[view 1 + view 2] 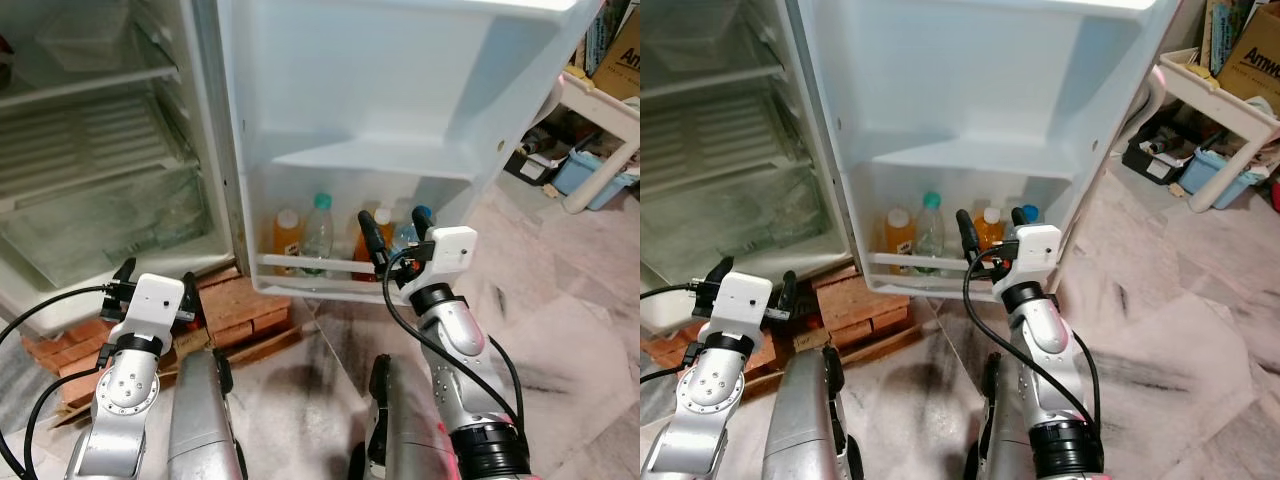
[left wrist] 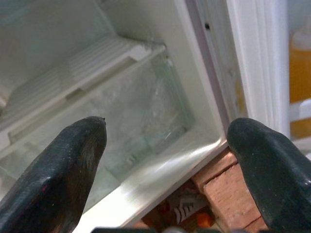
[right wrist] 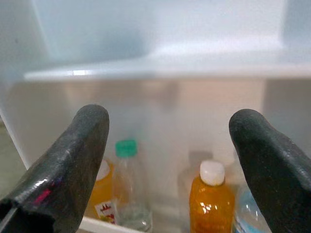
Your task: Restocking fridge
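Fingers spread and empty on my right gripper, facing the door shelf where four bottles already stand; left gripper spread too, near the crisper drawer. Probably between loads: next, fetch another item.

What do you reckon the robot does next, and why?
Probably draw the right gripper back from the door shelf. Its jaws are open and empty, and four bottles already stand upright behind the rail. The left gripper waits open near the bricks.
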Robot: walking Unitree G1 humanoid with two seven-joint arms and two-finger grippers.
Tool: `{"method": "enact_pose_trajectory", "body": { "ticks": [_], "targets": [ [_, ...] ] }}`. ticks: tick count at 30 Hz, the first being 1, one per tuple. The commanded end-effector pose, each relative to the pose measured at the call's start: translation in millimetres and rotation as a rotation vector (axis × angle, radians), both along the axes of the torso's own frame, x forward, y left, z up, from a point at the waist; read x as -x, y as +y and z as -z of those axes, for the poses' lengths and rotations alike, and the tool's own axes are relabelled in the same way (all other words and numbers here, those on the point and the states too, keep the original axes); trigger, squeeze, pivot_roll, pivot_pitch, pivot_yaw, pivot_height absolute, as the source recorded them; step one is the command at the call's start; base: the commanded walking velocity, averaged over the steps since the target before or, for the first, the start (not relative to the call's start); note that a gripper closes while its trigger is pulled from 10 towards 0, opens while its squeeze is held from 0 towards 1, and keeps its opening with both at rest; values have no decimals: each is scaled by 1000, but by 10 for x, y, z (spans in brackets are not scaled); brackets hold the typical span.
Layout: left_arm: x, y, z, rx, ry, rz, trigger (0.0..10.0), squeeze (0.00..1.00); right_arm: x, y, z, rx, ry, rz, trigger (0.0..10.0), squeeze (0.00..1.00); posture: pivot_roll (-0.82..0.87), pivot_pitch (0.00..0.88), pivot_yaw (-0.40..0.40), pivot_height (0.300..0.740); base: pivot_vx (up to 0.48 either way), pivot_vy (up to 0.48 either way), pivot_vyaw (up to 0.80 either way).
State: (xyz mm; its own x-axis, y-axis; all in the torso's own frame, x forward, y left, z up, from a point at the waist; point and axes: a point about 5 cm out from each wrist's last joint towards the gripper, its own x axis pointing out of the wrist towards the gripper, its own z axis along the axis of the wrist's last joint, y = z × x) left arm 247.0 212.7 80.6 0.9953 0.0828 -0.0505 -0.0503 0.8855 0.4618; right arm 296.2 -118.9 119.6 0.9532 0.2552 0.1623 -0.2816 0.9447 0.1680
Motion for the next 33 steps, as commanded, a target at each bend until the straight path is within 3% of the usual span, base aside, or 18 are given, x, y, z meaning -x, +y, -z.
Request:
{"method": "enact_pose_trajectory", "body": {
  "ticks": [1,16,33],
  "targets": [
    [-19,-20,-5,2,-5,12,10000,0,-43,-13,-105,-12,-27,3,10000,0,110,0,-70,603,0,0,0],
    [-59,-74,47,12,-6,21,10000,0,-97,29,-125,-21,-1,-22,10000,0,95,0,-71,703,0,0,0],
    [-36,-128,63,17,-5,29,10000,0,-111,9,-25,22,61,18,10000,0,87,0,-75,703,-205,0,0]
  ]
}}
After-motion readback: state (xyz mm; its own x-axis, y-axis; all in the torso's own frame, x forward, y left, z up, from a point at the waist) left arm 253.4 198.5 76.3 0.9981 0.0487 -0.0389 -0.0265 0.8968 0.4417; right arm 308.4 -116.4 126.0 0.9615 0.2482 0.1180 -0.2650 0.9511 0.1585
